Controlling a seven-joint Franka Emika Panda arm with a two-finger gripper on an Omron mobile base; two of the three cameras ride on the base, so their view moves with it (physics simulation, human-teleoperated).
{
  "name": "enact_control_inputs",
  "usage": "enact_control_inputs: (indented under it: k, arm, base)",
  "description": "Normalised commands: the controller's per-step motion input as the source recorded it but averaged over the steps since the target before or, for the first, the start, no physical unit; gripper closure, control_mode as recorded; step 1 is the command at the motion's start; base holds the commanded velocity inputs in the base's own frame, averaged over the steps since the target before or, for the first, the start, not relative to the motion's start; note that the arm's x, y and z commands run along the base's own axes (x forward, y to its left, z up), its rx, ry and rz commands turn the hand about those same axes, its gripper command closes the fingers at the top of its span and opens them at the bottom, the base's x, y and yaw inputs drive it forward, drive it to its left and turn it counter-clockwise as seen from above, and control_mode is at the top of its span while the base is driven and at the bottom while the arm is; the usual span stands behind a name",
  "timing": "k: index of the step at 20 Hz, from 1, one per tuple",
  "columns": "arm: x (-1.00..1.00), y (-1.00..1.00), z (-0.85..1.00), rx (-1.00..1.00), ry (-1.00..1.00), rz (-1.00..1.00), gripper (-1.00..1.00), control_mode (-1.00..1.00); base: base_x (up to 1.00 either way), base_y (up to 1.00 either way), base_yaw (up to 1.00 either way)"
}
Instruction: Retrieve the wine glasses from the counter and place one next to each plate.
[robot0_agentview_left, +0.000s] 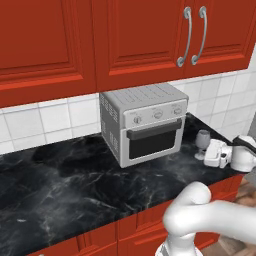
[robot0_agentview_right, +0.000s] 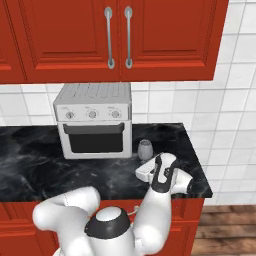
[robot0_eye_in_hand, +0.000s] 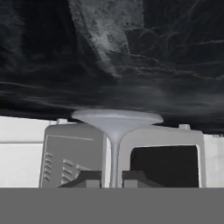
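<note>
One glass (robot0_agentview_left: 202, 140) stands upright on the counter (robot0_agentview_left: 75, 185), close to the right of the oven, and the scene runs like this from the left base view: a long bare stretch of black veined marble at the left, then the silver toaster oven (robot0_agentview_left: 145, 122) set back against the white tiled wall (robot0_agentview_left: 45, 120), then the glass just beside the oven's right front corner, and last the gripper (robot0_agentview_left: 209, 156) reaching in low from the right edge of the counter, its white body level with the glass's stem. Above all this hang red cabinets (robot0_agentview_left: 135, 35) with two silver handles. In the right base view the same order holds: oven (robot0_agentview_right: 95, 122), glass (robot0_agentview_right: 145, 148) close to its lower right corner, then the gripper (robot0_agentview_right: 142, 172) just in front of the glass near the counter's (robot0_agentview_right: 30, 160) right end. The hand view is rolled, so the marble fills its top and the glass's round foot (robot0_eye_in_hand: 117, 118) sits against that surface with the stem (robot0_eye_in_hand: 114, 162) running down to the bottom, where the two dark fingers (robot0_eye_in_hand: 89, 178) stand close on either side of the stem, not yet closed on it; the oven (robot0_eye_in_hand: 72, 153) shows behind.
</note>
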Motion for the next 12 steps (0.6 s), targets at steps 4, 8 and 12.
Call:
enact_control_inputs:
  k: [4,8,12]
  arm:
    - [-0.49,0.00,0.38,0.00,-0.23,-0.03,1.00,-1.00]
    - [-0.55,0.00,0.60,0.00,-0.23,-0.01,1.00,-1.00]
    - [-0.58,0.00,0.95,0.00,-0.20,-0.04,1.00,-1.00]
  base:
    - [0.00,0.00,0.00]
    - [0.00,0.00,0.00]
    - [0.00,0.00,0.00]
